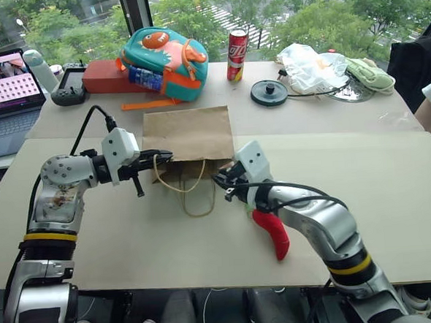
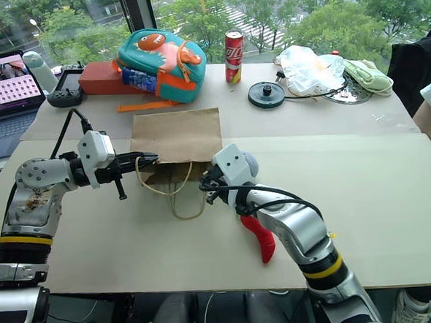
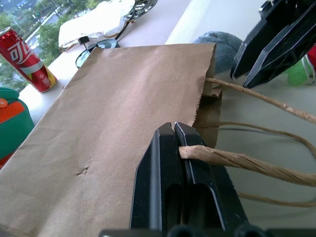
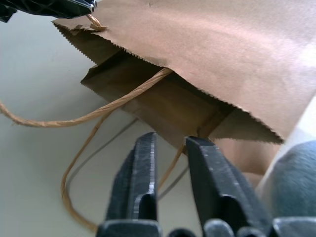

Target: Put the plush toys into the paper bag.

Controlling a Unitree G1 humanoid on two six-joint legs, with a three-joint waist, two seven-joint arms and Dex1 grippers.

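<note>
Clearly, the left gripper (image 3: 174, 129) is clamped on the kraft paper bag's (image 1: 188, 134) upper cord handle (image 3: 237, 160), apparently lifting its mouth open; the right gripper (image 4: 170, 143), fingers nearly together around the lower handle's base, seems to pin the bottom lip.

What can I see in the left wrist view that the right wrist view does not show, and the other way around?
Left wrist view: the red can, the left gripper shut on a handle, and the bag's flat upper side.
Right wrist view: the bag's open mouth from the front, with the right gripper close before its edge.
Both: the paper bag, its cord handles, and the grey-blue plush ball.
</note>
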